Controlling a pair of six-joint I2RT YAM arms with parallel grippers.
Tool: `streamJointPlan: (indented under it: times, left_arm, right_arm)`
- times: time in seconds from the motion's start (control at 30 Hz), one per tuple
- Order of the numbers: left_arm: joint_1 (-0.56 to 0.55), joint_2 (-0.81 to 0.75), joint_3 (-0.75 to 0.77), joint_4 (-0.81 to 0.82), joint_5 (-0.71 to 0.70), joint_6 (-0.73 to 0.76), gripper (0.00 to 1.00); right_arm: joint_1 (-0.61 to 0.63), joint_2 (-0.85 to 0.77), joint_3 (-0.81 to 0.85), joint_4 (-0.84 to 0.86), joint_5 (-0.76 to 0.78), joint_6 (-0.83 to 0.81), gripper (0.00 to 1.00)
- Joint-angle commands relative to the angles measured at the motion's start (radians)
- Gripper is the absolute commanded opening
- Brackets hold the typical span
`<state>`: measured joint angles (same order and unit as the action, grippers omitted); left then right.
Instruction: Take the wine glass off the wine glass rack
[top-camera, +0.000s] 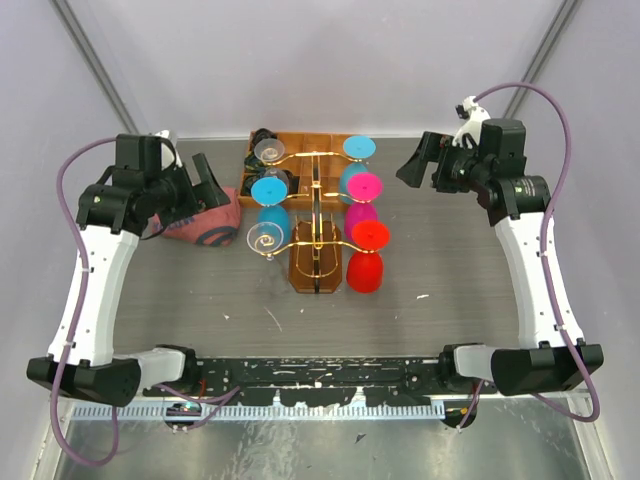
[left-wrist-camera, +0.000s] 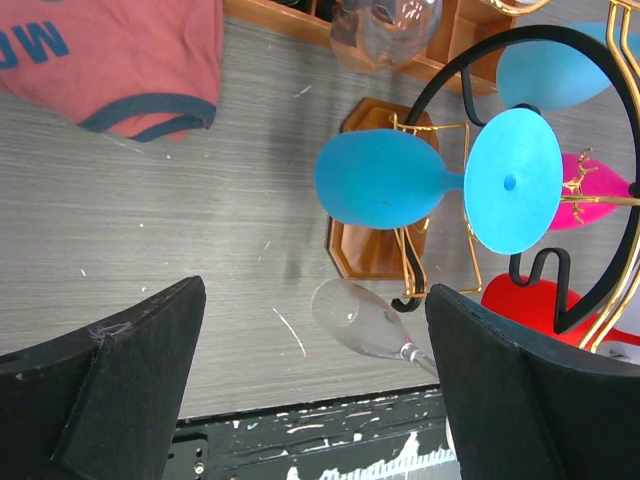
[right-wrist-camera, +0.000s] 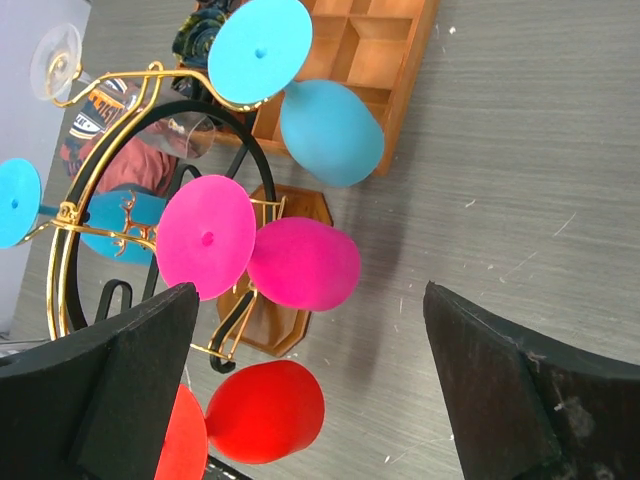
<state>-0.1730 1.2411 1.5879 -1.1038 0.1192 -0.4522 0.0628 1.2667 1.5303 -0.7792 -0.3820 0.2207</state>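
The wine glass rack (top-camera: 318, 203), gold wire on an amber-brown base (top-camera: 312, 270), stands mid-table with wine glasses hanging upside down on both sides. On its left hang a blue glass (top-camera: 271, 205) and clear ones (top-camera: 264, 240); on its right hang blue (top-camera: 354, 170), pink (top-camera: 362, 205) and red (top-camera: 366, 268) glasses. My left gripper (top-camera: 207, 185) hovers open to the left, facing the blue glass (left-wrist-camera: 380, 178) and a clear glass (left-wrist-camera: 360, 318), touching nothing. My right gripper (top-camera: 420, 160) is open at the right, apart from the pink glass (right-wrist-camera: 300, 262) and red glass (right-wrist-camera: 262, 410).
An orange-brown compartmented tray (top-camera: 300, 140) lies directly behind the rack, with a dark object (top-camera: 262, 135) at its left end. A red cloth (top-camera: 205, 222) lies under the left arm. A black curved wire (left-wrist-camera: 480, 45) arches among the gold arms.
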Motion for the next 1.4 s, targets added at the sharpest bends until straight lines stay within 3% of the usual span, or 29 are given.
streamJointPlan:
  times: [0.0, 0.37, 0.67, 0.73, 0.9, 1.17, 1.23, 1.37]
  left_arm:
    - [-0.008, -0.025, -0.026, 0.014, 0.058, -0.017, 0.98]
    - [-0.062, -0.054, -0.102, 0.059, 0.063, -0.082, 0.99]
    - [-0.106, -0.072, -0.121, 0.074, -0.001, -0.102, 0.99]
    - [-0.107, -0.074, -0.122, 0.075, -0.008, -0.104, 0.99]
    - [-0.107, -0.067, -0.124, 0.066, -0.009, -0.115, 1.00]
    - [-0.109, -0.104, -0.135, 0.065, -0.036, -0.104, 0.99]
    - [-0.108, -0.105, -0.129, 0.050, -0.052, -0.099, 0.98]
    - [-0.108, -0.105, -0.124, 0.022, -0.065, -0.095, 0.98]
  right_arm:
    - [0.003, -0.038, 0.000, -0.023, 0.029, 0.046, 1.00]
    - [0.040, -0.129, 0.046, -0.079, -0.109, 0.073, 1.00]
    - [0.098, -0.106, 0.015, -0.064, -0.076, 0.070, 1.00]
    - [0.180, -0.084, 0.031, -0.033, -0.051, 0.088, 1.00]
    - [0.467, 0.035, 0.173, -0.084, 0.196, 0.081, 1.00]
    - [0.703, 0.198, 0.328, -0.120, 0.377, 0.083, 0.99]
    - [0.743, 0.234, 0.367, -0.129, 0.385, 0.088, 0.95]
    - [0.773, 0.272, 0.409, -0.139, 0.398, 0.104, 0.77]
